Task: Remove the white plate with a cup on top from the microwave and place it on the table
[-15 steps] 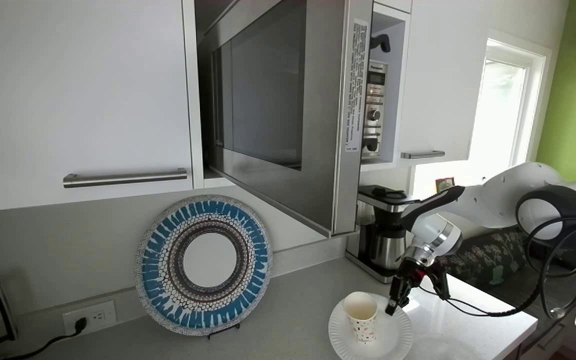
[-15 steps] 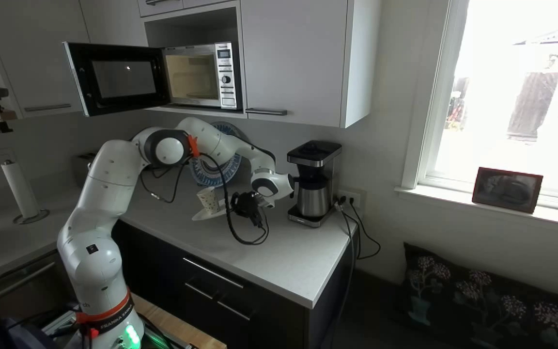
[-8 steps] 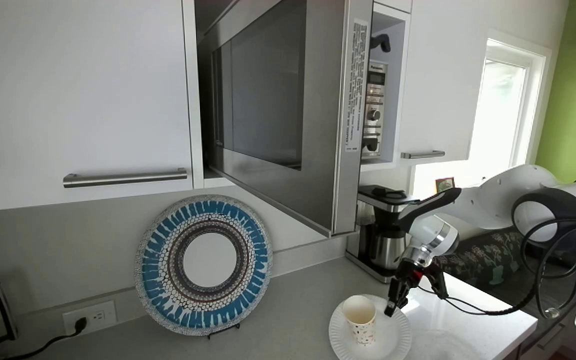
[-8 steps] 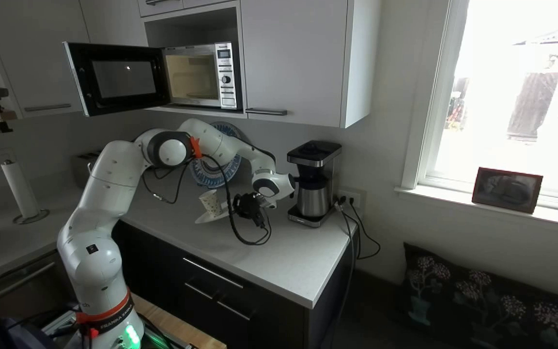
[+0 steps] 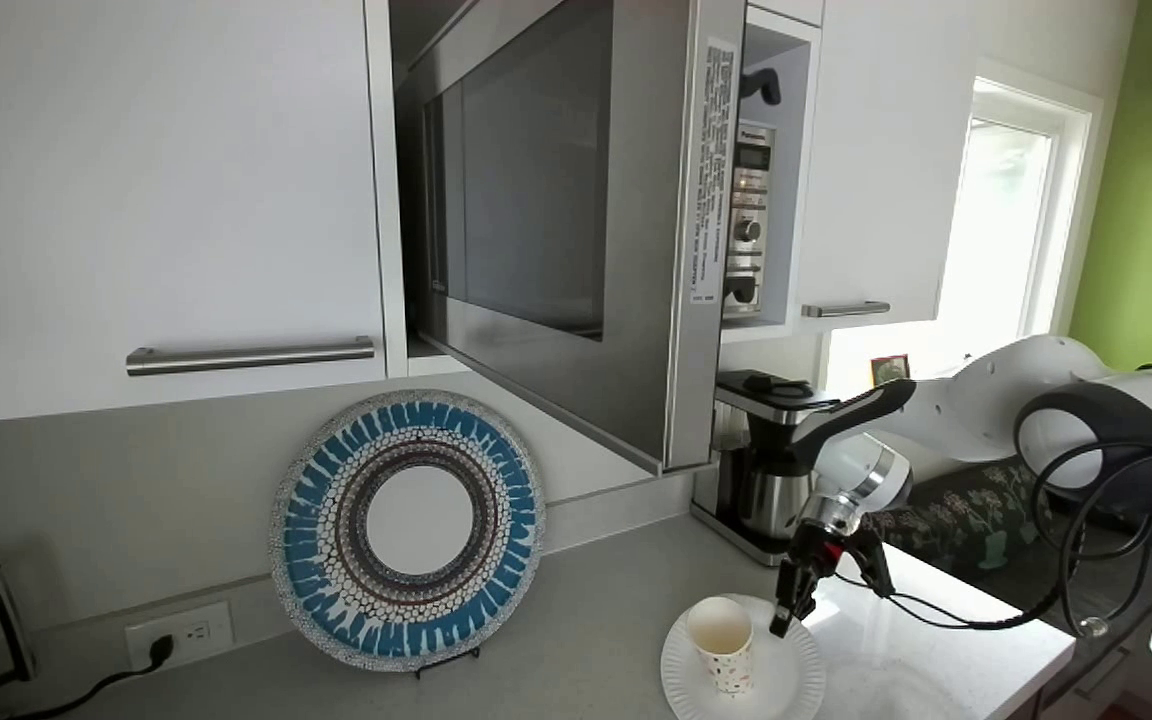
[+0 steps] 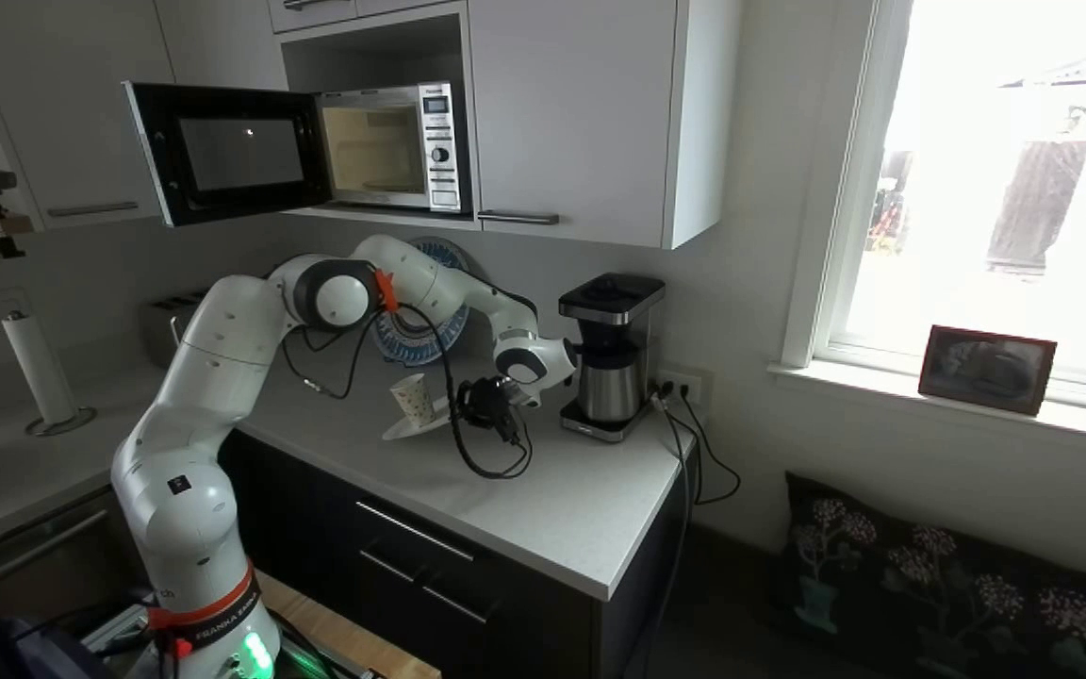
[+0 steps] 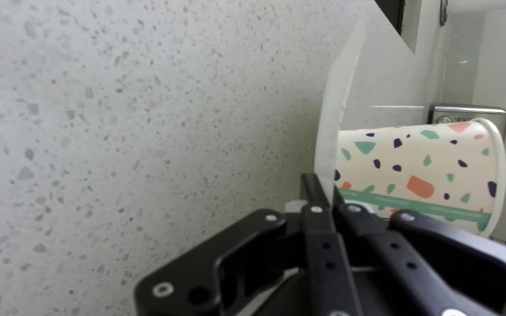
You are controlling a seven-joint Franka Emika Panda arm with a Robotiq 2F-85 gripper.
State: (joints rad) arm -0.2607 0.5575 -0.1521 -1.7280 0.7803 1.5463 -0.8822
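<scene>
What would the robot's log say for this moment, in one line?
hand: pinching white plate by rim | plate: tilted over table, contact unclear | cup: on plate, leaning too | microwave: open

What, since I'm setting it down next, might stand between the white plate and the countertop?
Nothing visible: the gripper holds the tilted white plate by its rim, cup on top, with only countertop seen beneath.
</scene>
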